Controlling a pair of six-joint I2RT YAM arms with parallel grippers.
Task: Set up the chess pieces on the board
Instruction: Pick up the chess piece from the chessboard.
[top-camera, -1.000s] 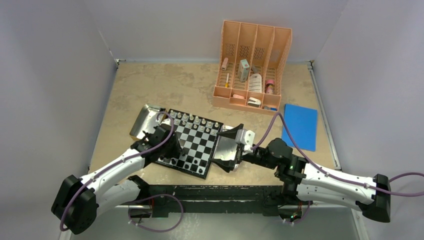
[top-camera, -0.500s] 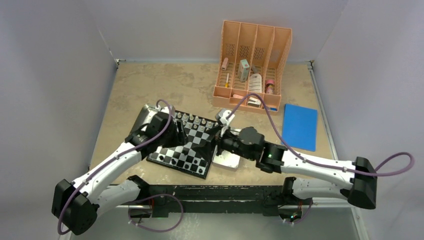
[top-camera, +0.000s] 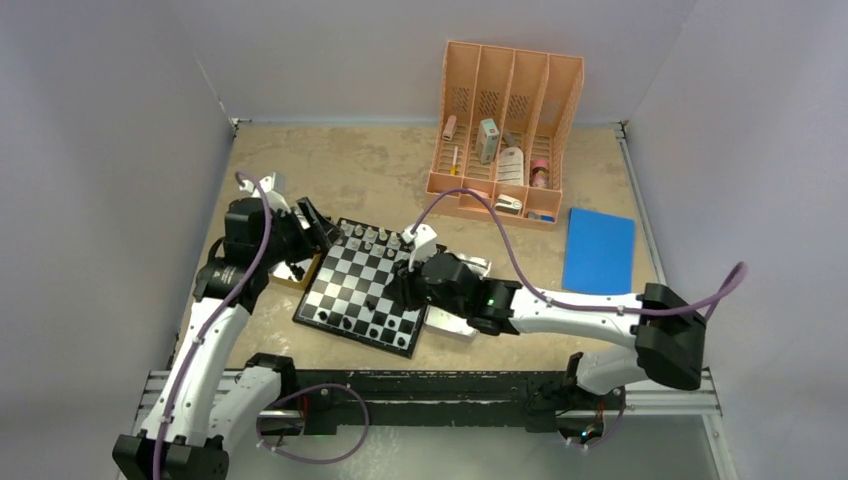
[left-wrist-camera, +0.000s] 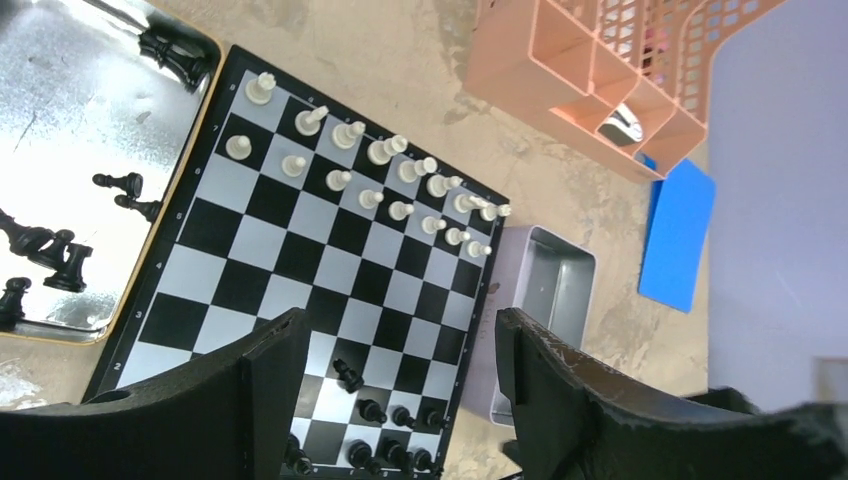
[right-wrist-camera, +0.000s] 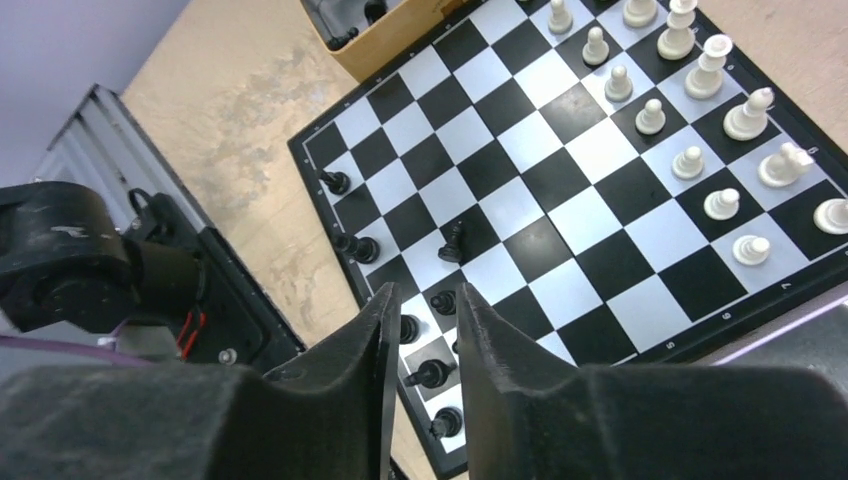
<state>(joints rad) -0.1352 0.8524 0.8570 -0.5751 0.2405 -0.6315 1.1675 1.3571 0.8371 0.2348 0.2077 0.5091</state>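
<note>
Left gripper (left-wrist-camera: 400, 325) hangs wide open above the board (left-wrist-camera: 300, 230), nothing between its fingers. Right gripper (right-wrist-camera: 428, 295) is pinched to a slit over the black pieces (right-wrist-camera: 432, 373) on the near rows (gripping one? can't tell). White pieces (left-wrist-camera: 381, 151) line the far rows, and other black pieces (left-wrist-camera: 62, 262) lie on the silver tray (left-wrist-camera: 70, 120) beside the board.
</note>
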